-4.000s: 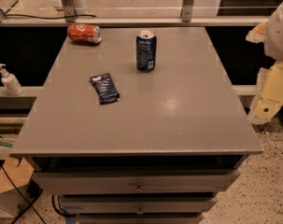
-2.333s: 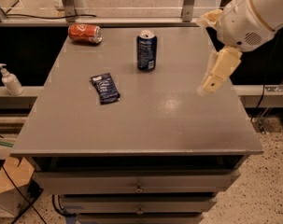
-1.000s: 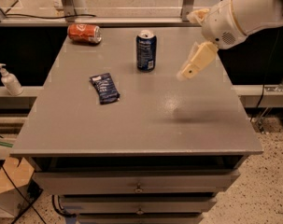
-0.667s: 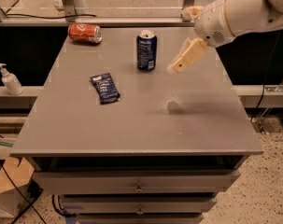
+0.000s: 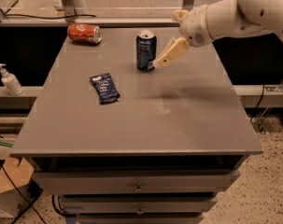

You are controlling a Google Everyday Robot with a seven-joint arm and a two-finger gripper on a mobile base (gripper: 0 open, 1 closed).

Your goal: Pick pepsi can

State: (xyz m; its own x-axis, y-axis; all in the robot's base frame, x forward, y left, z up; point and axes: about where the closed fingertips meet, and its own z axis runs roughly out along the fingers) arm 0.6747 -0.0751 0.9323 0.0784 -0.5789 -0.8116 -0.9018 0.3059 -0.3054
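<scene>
The pepsi can point(image 5: 145, 50), dark blue with white print and a silver top, stands upright on the grey table point(image 5: 178, 120) near the back middle. My gripper point(image 5: 165, 59) hangs from the white arm that reaches in from the upper right. It hovers just right of the can, with its cream fingertip close to the can's lower side. I cannot tell whether it touches the can.
An orange-red can point(image 5: 84, 33) lies on its side at the back left of the table. A flat dark blue snack packet point(image 5: 104, 88) lies left of centre. A soap dispenser point(image 5: 10, 80) stands on a ledge at the far left. Drawers sit below the tabletop.
The arm has swung in from the right edge of the view and moved left across the table, bringing the gripper beside the pepsi can. The cans and the packet have not moved.
</scene>
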